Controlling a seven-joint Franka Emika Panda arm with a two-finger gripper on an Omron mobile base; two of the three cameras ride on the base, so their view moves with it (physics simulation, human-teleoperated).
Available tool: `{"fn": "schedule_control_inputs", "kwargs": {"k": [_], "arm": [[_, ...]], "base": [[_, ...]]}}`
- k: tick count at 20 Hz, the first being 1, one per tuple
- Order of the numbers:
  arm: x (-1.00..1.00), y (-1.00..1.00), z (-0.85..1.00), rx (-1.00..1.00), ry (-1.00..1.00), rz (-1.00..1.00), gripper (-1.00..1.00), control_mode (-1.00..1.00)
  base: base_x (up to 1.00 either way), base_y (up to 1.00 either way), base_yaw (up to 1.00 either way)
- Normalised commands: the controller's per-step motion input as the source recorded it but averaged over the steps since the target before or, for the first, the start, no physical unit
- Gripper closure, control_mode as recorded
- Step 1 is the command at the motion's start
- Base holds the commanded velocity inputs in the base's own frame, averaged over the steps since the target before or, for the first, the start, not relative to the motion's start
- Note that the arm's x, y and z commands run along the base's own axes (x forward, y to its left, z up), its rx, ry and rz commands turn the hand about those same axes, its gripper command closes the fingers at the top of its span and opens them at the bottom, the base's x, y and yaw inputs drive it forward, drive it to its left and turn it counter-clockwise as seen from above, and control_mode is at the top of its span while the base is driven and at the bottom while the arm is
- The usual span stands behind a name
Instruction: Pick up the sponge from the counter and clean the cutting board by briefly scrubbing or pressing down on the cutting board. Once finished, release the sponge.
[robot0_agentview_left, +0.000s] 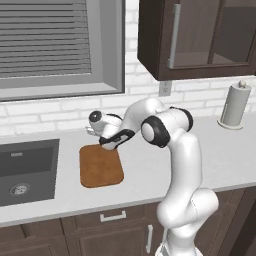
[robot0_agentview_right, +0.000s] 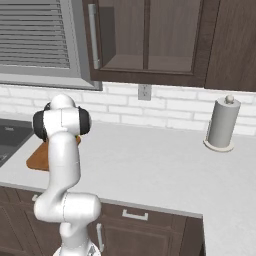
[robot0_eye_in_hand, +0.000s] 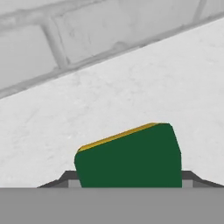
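1. sitting low by the far edge of the cutting board (robot0_agentview_left: 101, 165), the gripper (robot0_agentview_left: 93, 131) is partly hidden by the arm.
2. the sponge (robot0_eye_in_hand: 129, 157) fills the space between its fingers; it seems held, above the counter (robot0_eye_in_hand: 131, 87).
3. the sponge's bottom is cut off.

Cutting board (robot0_agentview_right: 37, 159) behind the arm (robot0_agentview_right: 62, 165)

Brick wall (robot0_eye_in_hand: 65, 39) blocks close ahead; counter (robot0_agentview_left: 145, 170) beside cutting board (robot0_agentview_left: 100, 166) lies open.

A paper towel roll (robot0_agentview_left: 235, 106) stands upright near the brick wall (robot0_agentview_right: 165, 112), below dark cabinets (robot0_agentview_right: 150, 40).
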Motion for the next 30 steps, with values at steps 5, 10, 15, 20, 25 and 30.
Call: {"fn": "schedule_control_inputs", "kwargs": {"k": [5,10,15,20,25,30], "arm": [[-0.22,0.33,-0.32,0.01,-0.12,-0.01,1.0,-1.0],[-0.37,0.38,-0.3,0.03,-0.14,-0.05,1.0,-1.0],[-0.25,0.44,-0.41,0.01,-0.11,-0.06,1.0,-1.0],[-0.44,0.37,-0.33,0.01,-0.04,-0.05,1.0,-1.0],[-0.62,0.31,-0.25,0.02,0.0,-0.04,1.0,-1.0],[-0.65,0.34,-0.33,0.0,0.0,-0.03,1.0,-1.0]], "base": [[0.0,0.0,0.0],[0.0,0.0,0.0],[0.0,0.0,0.0],[0.0,0.0,0.0],[0.0,0.0,0.0],[0.0,0.0,0.0]]}}
